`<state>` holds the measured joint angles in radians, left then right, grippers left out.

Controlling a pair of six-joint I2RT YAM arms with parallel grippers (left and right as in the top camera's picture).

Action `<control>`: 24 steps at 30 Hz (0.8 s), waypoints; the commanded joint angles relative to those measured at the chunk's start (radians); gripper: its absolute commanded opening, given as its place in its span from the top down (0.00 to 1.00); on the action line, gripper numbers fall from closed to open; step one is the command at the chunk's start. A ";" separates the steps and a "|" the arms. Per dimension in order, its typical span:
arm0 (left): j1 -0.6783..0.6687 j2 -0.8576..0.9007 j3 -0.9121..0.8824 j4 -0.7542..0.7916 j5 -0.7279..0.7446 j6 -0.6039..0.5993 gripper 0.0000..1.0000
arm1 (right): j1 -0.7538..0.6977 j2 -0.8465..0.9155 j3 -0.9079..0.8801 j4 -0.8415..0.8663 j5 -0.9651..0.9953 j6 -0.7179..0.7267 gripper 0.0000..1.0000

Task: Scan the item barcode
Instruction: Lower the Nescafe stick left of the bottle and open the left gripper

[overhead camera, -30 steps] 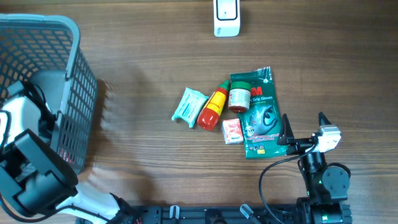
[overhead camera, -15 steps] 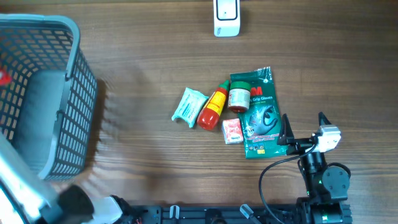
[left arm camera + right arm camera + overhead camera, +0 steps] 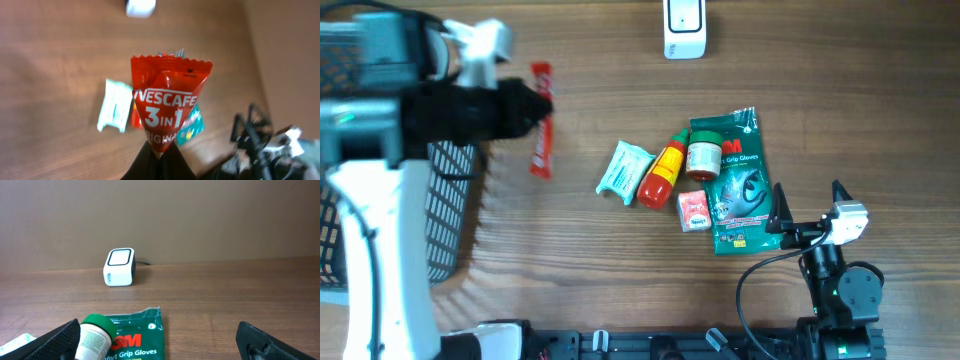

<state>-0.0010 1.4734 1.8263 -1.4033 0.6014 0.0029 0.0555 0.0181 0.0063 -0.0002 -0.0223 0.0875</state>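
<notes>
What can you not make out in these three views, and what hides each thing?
- Barcode on the Nescafe 3in1 sachet: the left wrist view shows only its branded face; overhead, it is too small.
- Grey basket contents: overhead, the left arm covers it.
- 3M Grip Gloves pack: right wrist view, the lower edge cuts it off.
- Teal packet print: overhead, too small.

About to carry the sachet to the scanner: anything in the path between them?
Nothing visible. Only bare table lies between the red sachet in the left gripper and the white scanner; the pile of items sits off that line.
</notes>
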 commanded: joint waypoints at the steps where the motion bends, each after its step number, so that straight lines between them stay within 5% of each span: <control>1: -0.130 0.013 -0.182 0.066 -0.140 -0.001 0.96 | 0.002 -0.007 -0.001 0.003 -0.008 -0.009 0.00; 6: -0.225 0.013 -0.481 0.307 -0.404 -0.239 0.96 | 0.002 -0.007 -0.001 0.003 -0.008 -0.009 0.00; 12: -0.299 0.013 -0.826 0.695 -0.417 -0.458 0.96 | 0.002 -0.007 -0.001 0.003 -0.008 -0.009 0.00; 24: -0.351 0.013 -0.989 0.897 -0.417 -0.460 0.96 | 0.002 -0.007 -0.001 0.003 -0.008 -0.009 0.00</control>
<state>-0.3462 1.4944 0.8528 -0.5217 0.1978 -0.4423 0.0555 0.0181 0.0059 -0.0006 -0.0223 0.0875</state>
